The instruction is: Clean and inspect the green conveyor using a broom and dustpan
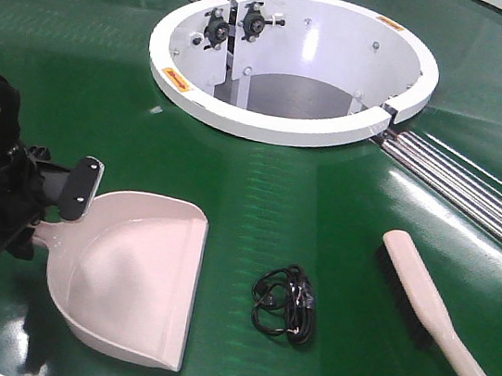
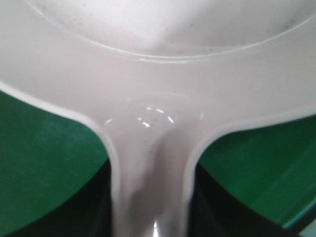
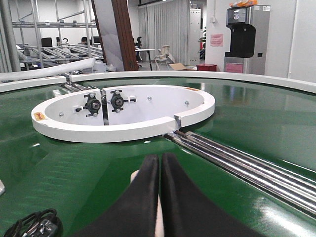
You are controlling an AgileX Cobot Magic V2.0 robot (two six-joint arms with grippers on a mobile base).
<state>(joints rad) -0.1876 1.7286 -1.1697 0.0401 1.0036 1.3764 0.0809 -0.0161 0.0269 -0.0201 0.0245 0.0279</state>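
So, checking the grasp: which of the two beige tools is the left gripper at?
The dustpan, the wide scoop; the left gripper sits at its handle. The slim black-bristled broom lies apart, with no gripper on it.

Orange stickers on the white ring are illegible.

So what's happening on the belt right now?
The left hand appears clamped on the handle of the dustpan, which sits flat on the green conveyor. The broom lies on the belt to the right, not picked up. The right hand is shut, well above the belt and outside the front view. A black cable bundle lies between the two, outside the pan.
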